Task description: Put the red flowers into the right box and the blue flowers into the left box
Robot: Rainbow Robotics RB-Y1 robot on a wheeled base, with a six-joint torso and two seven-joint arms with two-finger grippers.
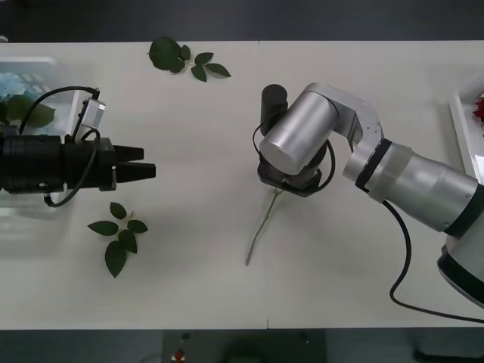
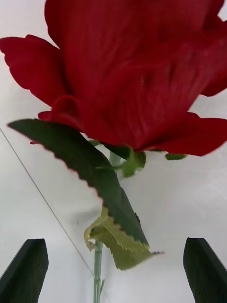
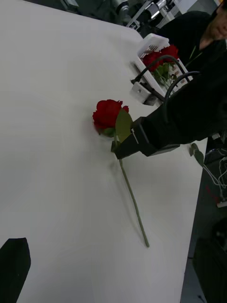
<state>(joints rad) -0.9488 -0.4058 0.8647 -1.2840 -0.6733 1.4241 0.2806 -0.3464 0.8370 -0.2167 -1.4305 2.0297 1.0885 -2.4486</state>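
White slotted plastic forms the left box at the counter's far left edge, with fluffy pale blue flowers and a large green leaf inside it. Just in front of it the left claw reaches sideways over the matte white counter, its black tapered fingers spread wide apart with nothing between them. A loose leaf sprig lies on the counter below that claw, and another sprig lies near the far edge.

Open, bare counter separates the left claw from the single red flower at mid-table. Its thin green stem runs toward the near edge, the deep red, velvety bloom pointing away. The right arm bends in from the right side, its silver wrist turned down over the bloom. The right claw is spread wide, its black fingers on either side of the stem just below a serrated leaf, gripping nothing.

At the far right edge, the right box shows a plain white rim, with red flowers inside.
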